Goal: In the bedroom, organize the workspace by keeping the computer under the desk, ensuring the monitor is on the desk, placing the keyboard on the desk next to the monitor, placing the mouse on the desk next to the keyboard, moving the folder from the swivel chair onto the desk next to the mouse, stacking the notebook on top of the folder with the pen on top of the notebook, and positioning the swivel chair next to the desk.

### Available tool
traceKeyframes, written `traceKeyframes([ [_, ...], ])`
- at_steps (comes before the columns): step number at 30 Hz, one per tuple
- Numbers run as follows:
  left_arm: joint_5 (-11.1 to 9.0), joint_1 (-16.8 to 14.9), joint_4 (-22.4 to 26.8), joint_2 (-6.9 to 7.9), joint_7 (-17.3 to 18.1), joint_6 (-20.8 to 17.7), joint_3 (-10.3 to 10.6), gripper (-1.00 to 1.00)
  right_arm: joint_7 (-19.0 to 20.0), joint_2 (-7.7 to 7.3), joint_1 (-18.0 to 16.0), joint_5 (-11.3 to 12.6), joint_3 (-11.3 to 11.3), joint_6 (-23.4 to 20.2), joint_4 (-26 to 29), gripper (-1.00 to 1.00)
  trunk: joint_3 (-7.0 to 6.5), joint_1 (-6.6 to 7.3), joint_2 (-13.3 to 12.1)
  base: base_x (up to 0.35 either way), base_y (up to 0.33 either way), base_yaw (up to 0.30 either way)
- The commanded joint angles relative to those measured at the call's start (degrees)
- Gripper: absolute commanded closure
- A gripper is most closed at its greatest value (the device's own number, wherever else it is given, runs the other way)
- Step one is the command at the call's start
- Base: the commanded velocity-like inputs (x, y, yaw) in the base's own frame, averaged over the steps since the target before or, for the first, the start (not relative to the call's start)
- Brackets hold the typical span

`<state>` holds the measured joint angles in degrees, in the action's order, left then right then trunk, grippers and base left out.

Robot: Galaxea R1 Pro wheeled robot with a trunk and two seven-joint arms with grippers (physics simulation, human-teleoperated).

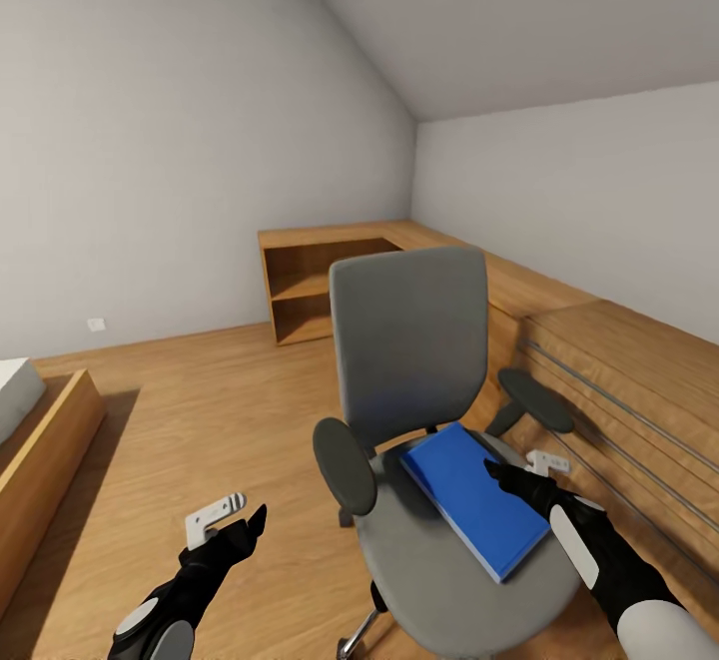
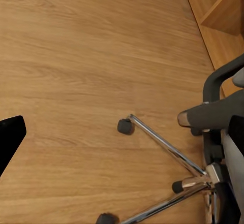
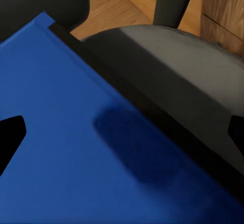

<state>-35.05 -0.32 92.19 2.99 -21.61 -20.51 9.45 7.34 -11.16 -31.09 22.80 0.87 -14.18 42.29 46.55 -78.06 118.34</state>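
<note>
Wood plank floor [image 1: 200,410], light brown. On it: swivel chair [image 1: 419,360] at ~5 o'clock in head view, chrome star base [image 2: 173,178] w/ black casters touching boards. On chair's grey seat [image 1: 469,580]: blue folder [image 1: 479,495], flat, toward 2 o'clock side of seat, corner near backrest.

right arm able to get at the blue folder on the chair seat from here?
Probably yes. The right gripper hangs just over the folder, which lies flat on the swivel chair seat with nothing on top. Its fingertips look spread wide over the cover. The far armrest sits clear of it.
</note>
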Motion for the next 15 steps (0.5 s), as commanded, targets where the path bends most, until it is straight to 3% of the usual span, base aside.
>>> traceKeyframes([
  [1,-0.54,-0.04,0.09,0.07,-0.54,-0.07,0.13,-1.0,0.15,0.0,-0.02,0.41,0.09,-0.34,0.07,-1.0,0.24,-0.22,0.44,0.0,0.0,0.0],
  [9,-0.54,-0.04,0.1,0.06,-0.54,-0.06,0.22,-1.0,0.21,0.0,-0.02,0.27,0.02,-0.33,0.07,-1.0,1.67,-1.98,3.65,0.0,0.0,0.0],
  [15,-0.54,-0.04,0.1,0.0,-0.54,-0.06,0.22,-1.0,0.24,0.0,-0.02,0.23,0.01,-0.32,0.07,-1.0,1.85,-2.2,4.05,0.0,0.0,0.0],
])
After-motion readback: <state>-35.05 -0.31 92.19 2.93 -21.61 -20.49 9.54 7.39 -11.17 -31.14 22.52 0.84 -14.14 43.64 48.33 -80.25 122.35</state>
